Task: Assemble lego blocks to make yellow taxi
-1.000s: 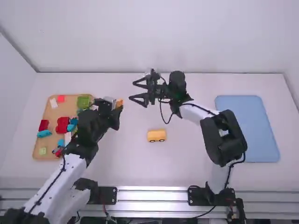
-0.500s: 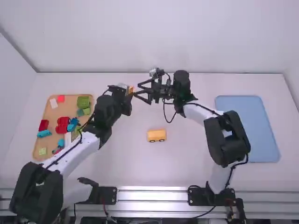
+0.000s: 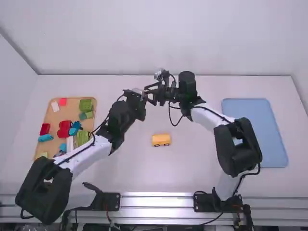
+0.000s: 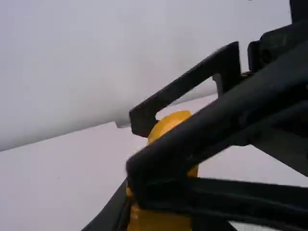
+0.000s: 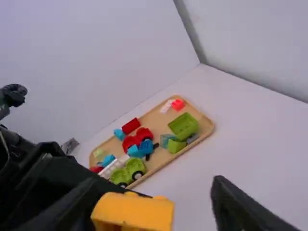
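though the right hand — spread apart — partly hides it, the left hand grasps a yellow block.

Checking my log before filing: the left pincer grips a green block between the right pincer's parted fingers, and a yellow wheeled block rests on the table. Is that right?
Not quite: the block that the left pincer grips is yellow, not green, as the right wrist view shows. The rest stands.

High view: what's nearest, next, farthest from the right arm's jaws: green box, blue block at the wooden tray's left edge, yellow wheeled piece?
1. Yellow wheeled piece, mid-table, toward the robot.
2. Green box, tray, far right.
3. Blue block, tray's left edge.
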Robot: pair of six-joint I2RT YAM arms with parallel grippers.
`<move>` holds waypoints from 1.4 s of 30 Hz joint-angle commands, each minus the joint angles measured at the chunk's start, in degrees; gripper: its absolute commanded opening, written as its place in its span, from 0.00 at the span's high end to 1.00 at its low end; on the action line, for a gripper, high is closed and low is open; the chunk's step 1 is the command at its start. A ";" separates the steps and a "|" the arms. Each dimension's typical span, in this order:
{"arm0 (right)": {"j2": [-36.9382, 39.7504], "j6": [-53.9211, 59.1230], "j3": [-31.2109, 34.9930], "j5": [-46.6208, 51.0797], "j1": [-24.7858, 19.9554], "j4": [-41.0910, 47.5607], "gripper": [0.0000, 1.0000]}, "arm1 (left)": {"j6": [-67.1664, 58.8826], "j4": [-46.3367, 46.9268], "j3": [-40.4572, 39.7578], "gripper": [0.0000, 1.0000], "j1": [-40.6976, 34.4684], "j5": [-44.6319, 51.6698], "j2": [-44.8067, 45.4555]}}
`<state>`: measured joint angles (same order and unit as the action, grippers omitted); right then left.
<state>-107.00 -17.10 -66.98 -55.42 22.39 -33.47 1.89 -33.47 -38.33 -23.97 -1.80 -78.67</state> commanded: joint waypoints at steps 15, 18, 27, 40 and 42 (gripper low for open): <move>2.10 2.40 -0.11 -1.29 0.37 0.35 0.84 | 2.29 -4.48 -1.36 0.01 0.09 -0.63 -1.20; 3.04 5.07 -0.11 -6.45 -1.77 0.52 0.85 | 6.34 -2.75 -1.36 0.01 0.46 -0.63 -0.68; 11.98 27.89 -0.11 -18.25 -9.31 19.06 0.88 | -0.50 13.49 -8.68 0.01 7.91 40.92 5.38; 15.61 52.26 -0.11 -23.28 -7.06 41.35 0.91 | -20.37 24.55 -12.87 0.00 9.31 71.87 -0.83; 15.61 52.46 -0.11 -24.30 -6.99 41.07 0.91 | -21.29 25.16 -12.87 0.06 9.49 71.41 -1.27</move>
<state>-92.12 32.29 -67.00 -77.21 15.73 7.81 -14.79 -8.23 -50.94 -14.52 64.14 -79.66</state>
